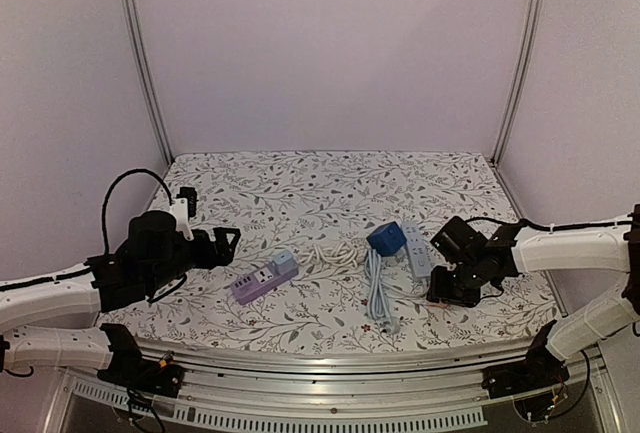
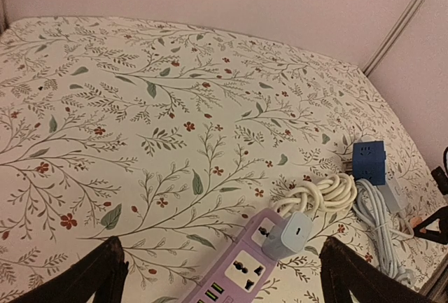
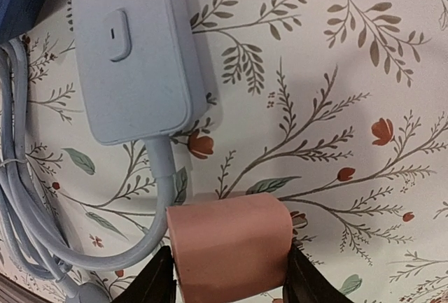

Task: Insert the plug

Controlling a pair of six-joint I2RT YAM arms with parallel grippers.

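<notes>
- Right jaws clamped on the pink plug (image 3: pixel 231 243), one finger on each side. Prongs not visible.
- Plug is low over the table (image 1: pixel 300 178), right of centre, just off the cable end of the grey power strip (image 3: pixel 133 51) and not inserted in it.
- The strip's grey cable (image 3: pixel 150 247) curves down past the plug's left side. Can't tell if they touch.
- Rocker switch (image 3: pixel 117 33) sits on the strip near that cable end.
- Blue cube socket (image 1: pixel 386 238) is at the strip's far end, up against it.
- The rest of the grey cable lies bundled (image 1: pixel 378 298) just left of the strip.
- Left jaws spread wide with nothing between them, hovering over the table left of the purple power strip (image 1: pixel 262 278).
- Purple strip lies at an angle with a pale blue-grey charger (image 2: pixel 287 236) seated in its far end.
- Coiled white cable (image 2: pixel 318 194) lies just beyond the charger, between the purple strip and the blue cube.
</notes>
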